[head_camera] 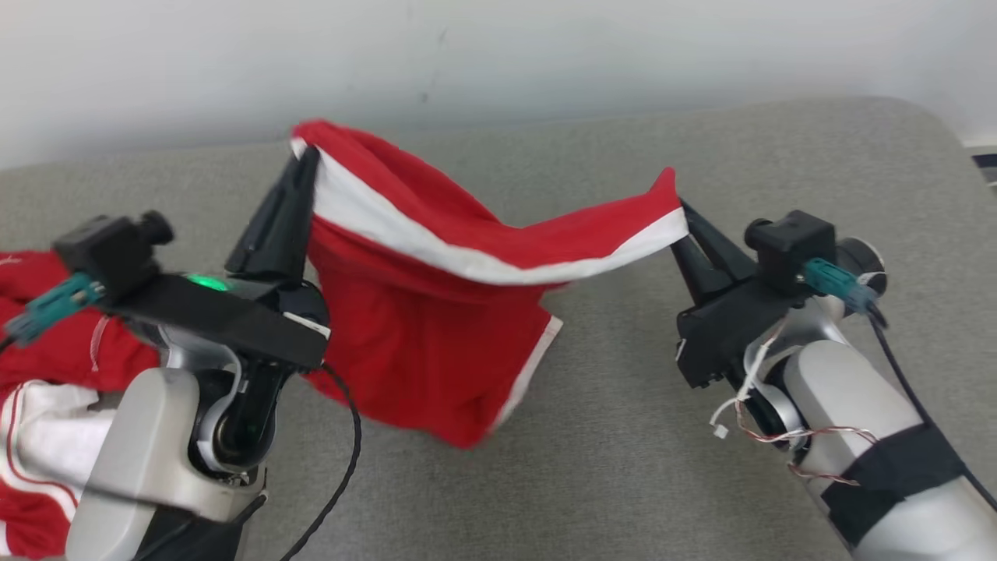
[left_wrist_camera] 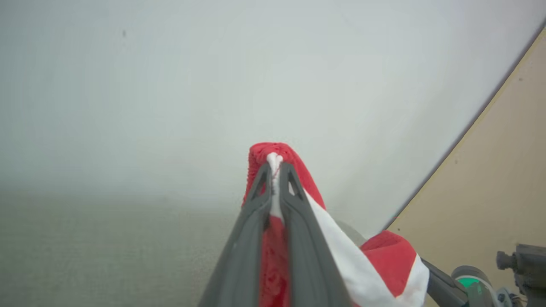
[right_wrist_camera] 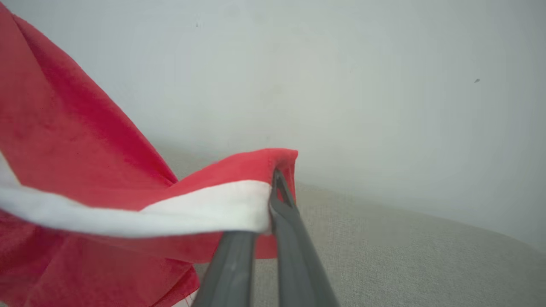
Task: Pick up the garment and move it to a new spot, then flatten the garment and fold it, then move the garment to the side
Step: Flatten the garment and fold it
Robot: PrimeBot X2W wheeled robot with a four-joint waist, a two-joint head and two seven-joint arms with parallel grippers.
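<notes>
**Bare test room, by the look of it a robot lab**

A blank white wall [head_camera: 545,54] stands beyond the left pincer [head_camera: 306,156] and right pincer [head_camera: 678,201]. A grey cloth pad [head_camera: 623,467] spreads beneath them. A heap of clothes [head_camera: 47,374] lies left of the left pincer, and loose wires [head_camera: 767,436] hang behind the right one.

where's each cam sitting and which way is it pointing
Head view: on the head, facing forward and down at the garment held between left gripper and right gripper over the cushion; left forearm and right forearm show.
Left wrist view: on that wrist, facing along its shut fingers to the wall; right gripper at lower right.
Right wrist view: on that wrist, facing along its fingers to the wall.
Shared: both wrist views catch the garment's white band.
</notes>
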